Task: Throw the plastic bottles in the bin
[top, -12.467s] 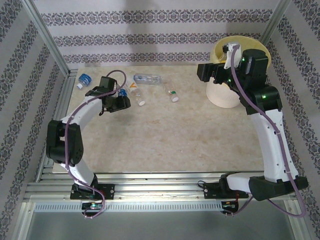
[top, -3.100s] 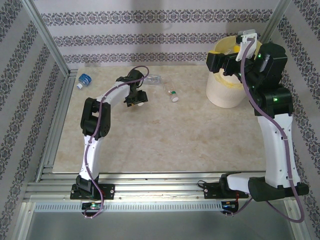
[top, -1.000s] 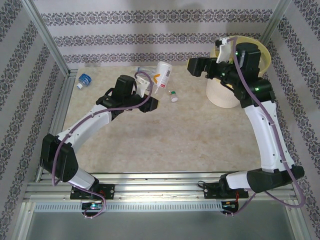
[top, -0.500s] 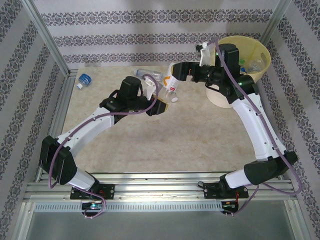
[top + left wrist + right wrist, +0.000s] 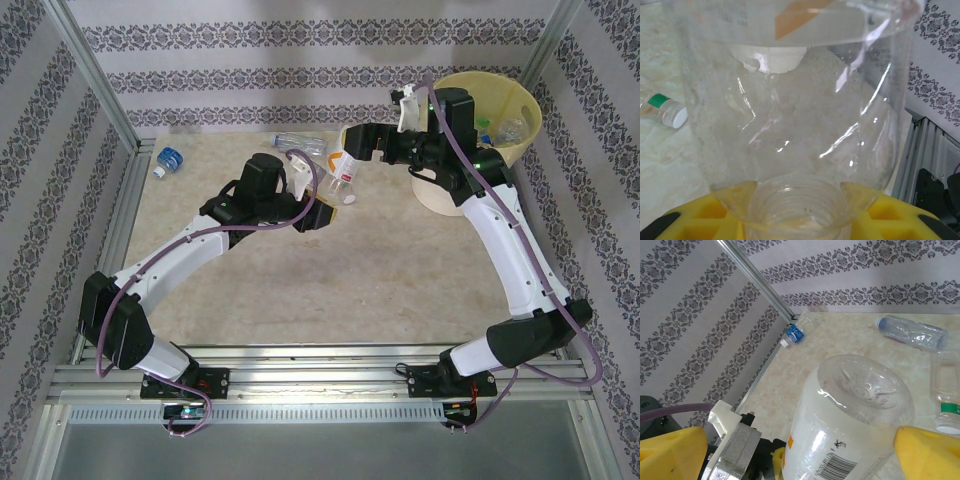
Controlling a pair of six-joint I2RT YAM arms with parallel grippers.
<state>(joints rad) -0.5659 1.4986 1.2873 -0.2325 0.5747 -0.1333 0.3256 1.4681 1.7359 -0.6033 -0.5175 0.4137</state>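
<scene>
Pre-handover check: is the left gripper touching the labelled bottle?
Touching. Left wrist view: the left gripper has its yellow pads pressed against the neck of the bottle.

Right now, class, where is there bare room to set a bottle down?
Free: the table's near half, between the left arm and right arm. Crowded: the far edge, where the left gripper and right gripper meet at the held bottle, near the clear bottle, green-banded bottle and bin.
</scene>
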